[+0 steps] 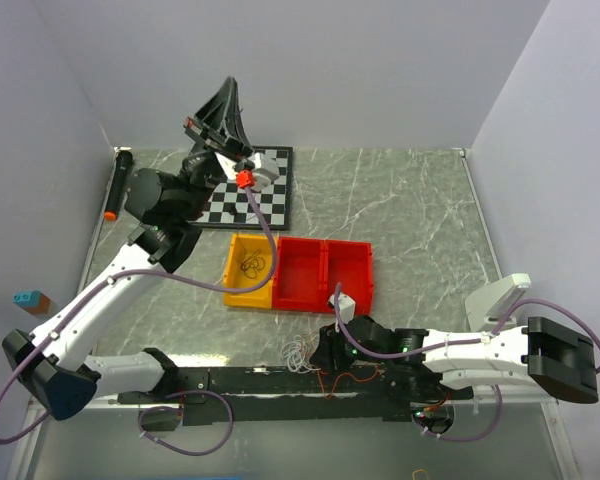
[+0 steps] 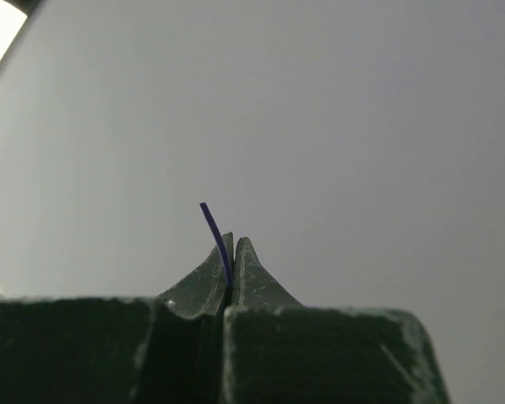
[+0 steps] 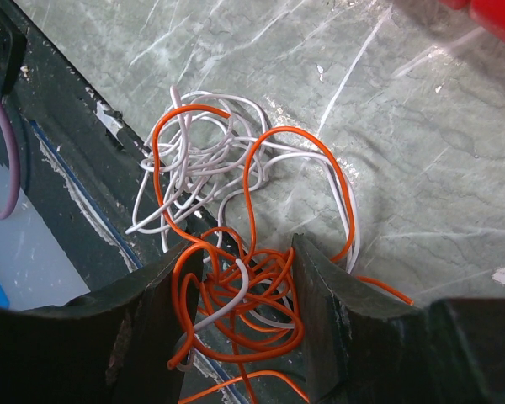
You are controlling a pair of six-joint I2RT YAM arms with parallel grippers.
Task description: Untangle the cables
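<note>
Separation step: left jaws pinch a bluish cable [image 2: 211,236]; right jaws, open, straddle the orange-white tangle [image 3: 236,290]. Likely next: close on one strand.

You see only the tip of the blue wire [image 2: 212,231]; the rest is hidden between the closed fingers of the left gripper [image 2: 233,251]. The orange cable [image 3: 194,111] runs off the bottom edge of the right wrist view, and the right gripper [image 3: 246,246] fingers cover parts of it. From above, the blue wire is too small to trace.
</note>
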